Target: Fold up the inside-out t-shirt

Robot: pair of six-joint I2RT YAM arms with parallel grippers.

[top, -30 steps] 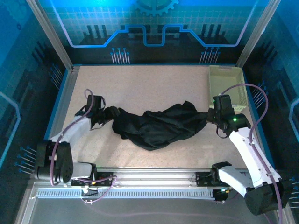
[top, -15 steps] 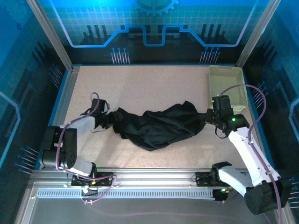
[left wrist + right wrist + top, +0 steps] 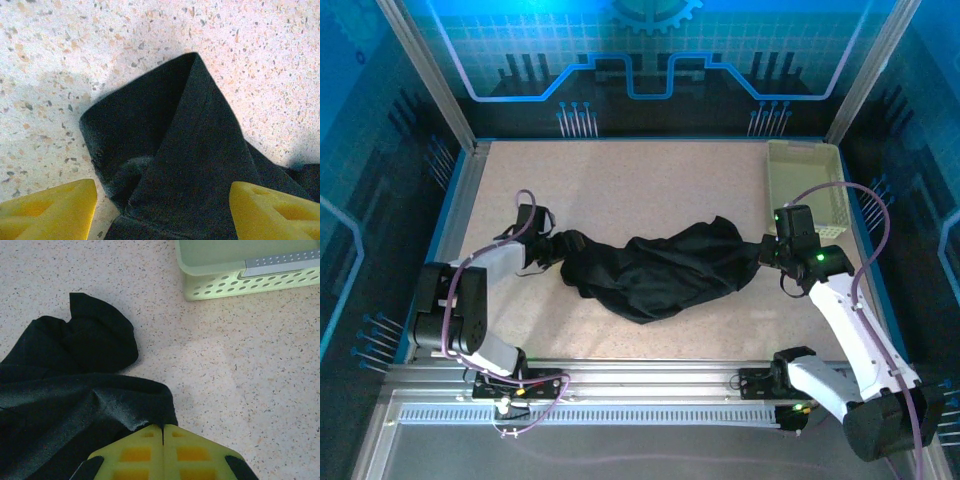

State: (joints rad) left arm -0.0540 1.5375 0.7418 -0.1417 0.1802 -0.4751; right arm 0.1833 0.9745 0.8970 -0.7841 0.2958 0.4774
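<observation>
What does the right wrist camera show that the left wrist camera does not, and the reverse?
Right wrist view: a pale green basket standing apart from the t-shirt, and the right gripper shut on the shirt's edge. Left wrist view: the left gripper, its yellow fingers open wide on either side of a peaked fold. Both: the black t-shirt on the speckled table.
</observation>
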